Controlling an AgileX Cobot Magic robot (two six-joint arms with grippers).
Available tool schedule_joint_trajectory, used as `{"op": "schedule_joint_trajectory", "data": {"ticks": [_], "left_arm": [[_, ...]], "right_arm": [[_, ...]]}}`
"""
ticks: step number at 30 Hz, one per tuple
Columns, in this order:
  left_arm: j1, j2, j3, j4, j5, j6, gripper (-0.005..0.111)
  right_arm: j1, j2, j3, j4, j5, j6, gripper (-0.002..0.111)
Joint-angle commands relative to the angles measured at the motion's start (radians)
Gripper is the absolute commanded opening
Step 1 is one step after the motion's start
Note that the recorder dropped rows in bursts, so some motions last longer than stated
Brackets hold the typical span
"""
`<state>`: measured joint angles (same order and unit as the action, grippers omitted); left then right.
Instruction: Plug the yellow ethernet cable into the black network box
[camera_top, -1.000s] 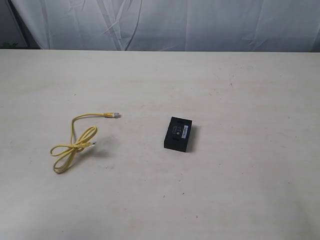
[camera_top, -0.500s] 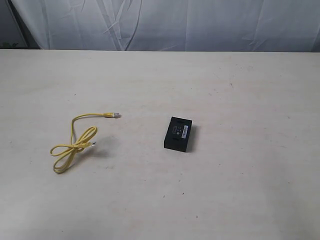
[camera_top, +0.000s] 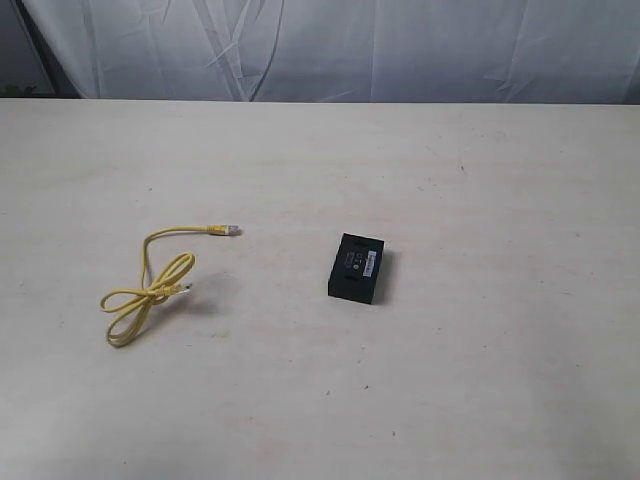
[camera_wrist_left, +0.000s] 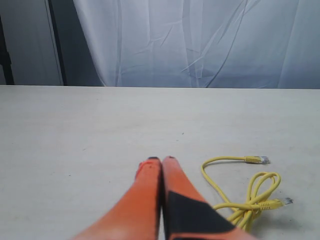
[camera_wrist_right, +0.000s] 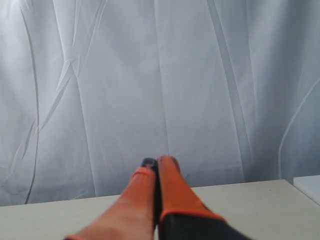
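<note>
Approach stage, nothing grasped yet. Yellow ethernet cable (camera_top: 157, 291) lies loose on the worktop (camera_top: 480, 380), left of centre, folded into a long loop. 1 plug (camera_top: 229, 230) sticks out on the far side, pointing right. The 2nd plug (camera_top: 184, 288) sits at the right edge of the loop. Black network box (camera_top: 356, 268) sits flat near the middle, right of the cable and well apart from it, with its white label strip facing up. Which face carries the port cannot be told from these views.

Left claw (camera_wrist_left: 160, 160) has its orange fingers pressed together and holds nothing. It hangs above the worktop, with the cable near it but not touched. Right claw (camera_wrist_right: 157, 161) is also fully closed and empty. It points at the white curtain (camera_wrist_right: 100, 75), with only a sliver of worktop below. Neither claw shows in the exterior view.

Judged step: 1st reach for a plug. Next move likely needs the left claw to open, drop over the free far plug and pinch just behind it, so the connector stays exposed. The right claw probably has to brace the box, since a light box would slide under the push.
</note>
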<state>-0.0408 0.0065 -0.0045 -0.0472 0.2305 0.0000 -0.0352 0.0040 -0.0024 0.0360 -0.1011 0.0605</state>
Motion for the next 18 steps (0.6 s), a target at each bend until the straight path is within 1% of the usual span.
{"op": "schedule_joint_trajectory", "data": {"ticks": [1,4,8,12,18], "left_arm": [[0.003,-0.007,0.004,0.000,0.000,0.000,0.000],[0.003,-0.007,0.004,0.000,0.000,0.000,0.000],[0.003,-0.007,0.004,0.000,0.000,0.000,0.000],[0.003,-0.007,0.004,0.000,0.000,0.000,0.000],[0.003,-0.007,0.004,0.000,0.000,0.000,0.000]], "right_arm": [[0.003,-0.004,0.002,0.003,-0.018,-0.004,-0.001],[0.003,0.001,-0.020,0.003,0.011,-0.004,-0.001],[0.003,0.077,-0.111,-0.002,0.063,-0.004,-0.001],[0.003,0.181,-0.233,-0.004,0.222,-0.004,-0.001],[0.003,0.379,-0.441,0.000,0.533,-0.004,-0.001]]}}
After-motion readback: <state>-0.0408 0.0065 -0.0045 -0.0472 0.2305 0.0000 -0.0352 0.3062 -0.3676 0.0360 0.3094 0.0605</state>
